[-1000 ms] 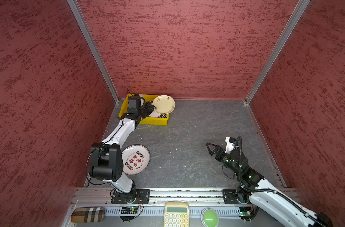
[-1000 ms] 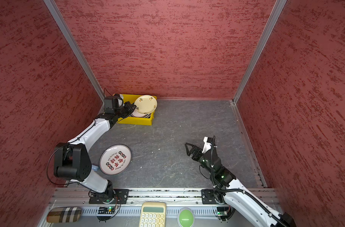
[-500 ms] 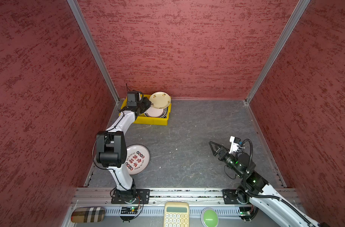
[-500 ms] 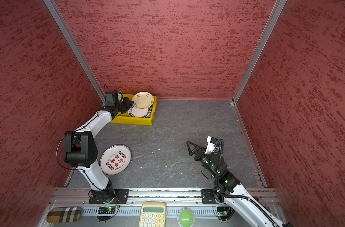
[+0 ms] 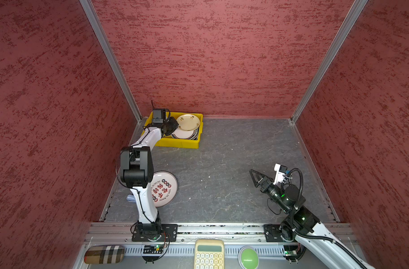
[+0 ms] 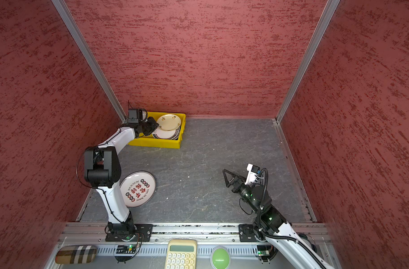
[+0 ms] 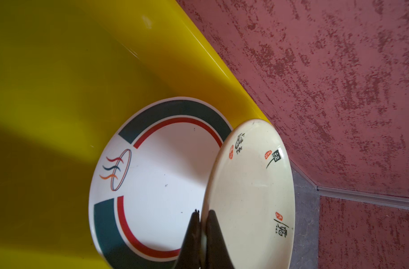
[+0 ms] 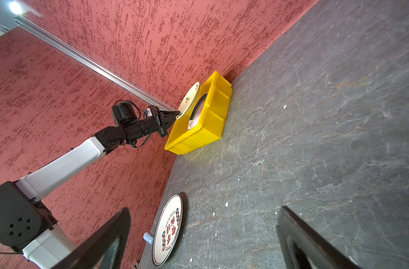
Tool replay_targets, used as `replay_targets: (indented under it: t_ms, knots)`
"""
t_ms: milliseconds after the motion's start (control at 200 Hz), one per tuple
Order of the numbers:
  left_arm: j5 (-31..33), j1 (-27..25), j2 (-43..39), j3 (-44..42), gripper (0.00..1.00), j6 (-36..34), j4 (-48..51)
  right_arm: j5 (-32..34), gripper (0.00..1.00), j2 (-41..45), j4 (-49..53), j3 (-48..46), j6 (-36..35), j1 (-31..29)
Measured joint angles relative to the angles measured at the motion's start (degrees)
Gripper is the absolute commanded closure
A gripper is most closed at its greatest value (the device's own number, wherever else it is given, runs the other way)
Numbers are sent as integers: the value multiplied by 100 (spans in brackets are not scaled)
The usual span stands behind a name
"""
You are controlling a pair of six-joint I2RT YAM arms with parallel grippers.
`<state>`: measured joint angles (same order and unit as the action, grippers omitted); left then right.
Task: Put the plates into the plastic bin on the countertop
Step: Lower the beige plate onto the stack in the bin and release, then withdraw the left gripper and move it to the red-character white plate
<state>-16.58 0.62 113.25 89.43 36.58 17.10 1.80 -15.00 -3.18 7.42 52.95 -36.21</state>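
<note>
While the left claw (image 5: 175, 124) pinches the cream plate (image 5: 187, 121) tilted over the plastic bin (image 5: 179, 144), the right claw (image 5: 253, 178) gapes empty. Left wrist: thin rim grip; a slip would drop it onto the green-rimmed plate (image 7: 152, 177). Right wrist: bin-wall clearance possibly tight; lettered plate (image 8: 168, 230) on counter (image 8: 315, 139).

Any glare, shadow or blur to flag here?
Left wrist view: a broad shadow lies inside the plastic bin, with glints on its wall. Right wrist view: a lamp flares white; the right pincer is blurred. Both top views: sharp, evenly lit.
</note>
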Motion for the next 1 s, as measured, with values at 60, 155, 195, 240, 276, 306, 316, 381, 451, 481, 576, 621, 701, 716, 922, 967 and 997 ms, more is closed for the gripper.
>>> replay_targets:
  t_ms: [60, 155, 195, 240, 276, 306, 316, 381, 451, 481, 576, 621, 701, 716, 922, 967, 997]
  knots:
    - [68, 2, 0, -44, 100, -46, -11, 2, 1, 28, 31, 0, -2, 0]
    - [155, 4, 0, -184, 100, -101, 2, 4, 1, 33, 72, 0, -4, 0]
    - [184, 4, 0, -232, 100, -122, 28, 4, 1, 33, 96, 0, -4, 0]
    - [210, 4, 7, -234, 100, -149, 107, 4, 1, 33, 127, 0, -4, 0]
    - [221, 4, 7, -234, 100, -155, 133, 4, 1, 33, 142, 0, -4, 0]
    - [223, 7, 7, -234, 97, -162, 140, 4, 1, 33, 155, 0, -4, 0]
    - [225, 7, 7, -234, 96, -166, 140, 7, 1, 33, 157, 0, -4, 0]
    - [234, 7, 7, -234, 89, -192, 140, 7, 1, 33, 186, 0, -4, 0]
    - [208, 7, 7, -234, 47, -251, 129, 7, 1, 33, 210, 0, -4, 0]
    - [181, 7, 4, -234, 18, -275, 114, 9, 1, 33, 219, 0, -2, 0]
    - [140, -7, 4, -234, 1, -306, 85, 17, 1, 26, 229, 0, 2, 0]
    - [151, -22, 0, -234, 1, -317, 87, 20, 1, 26, 232, 0, 4, 0]
    - [221, -57, -35, -245, 1, -356, 90, 20, 1, 26, 232, 0, 17, 0]
    - [258, -68, -48, -251, 1, -369, 92, 20, 1, 26, 232, 0, 17, 0]
    - [769, -238, -579, -535, 1, -525, 127, 44, 1, 15, 238, 0, 15, 0]
    - [890, -269, -761, -627, 1, -553, 131, 68, 1, 4, 240, 0, 15, 0]
    - [970, -291, -894, -710, 1, -557, 133, 90, 1, -11, 240, 0, 15, 0]
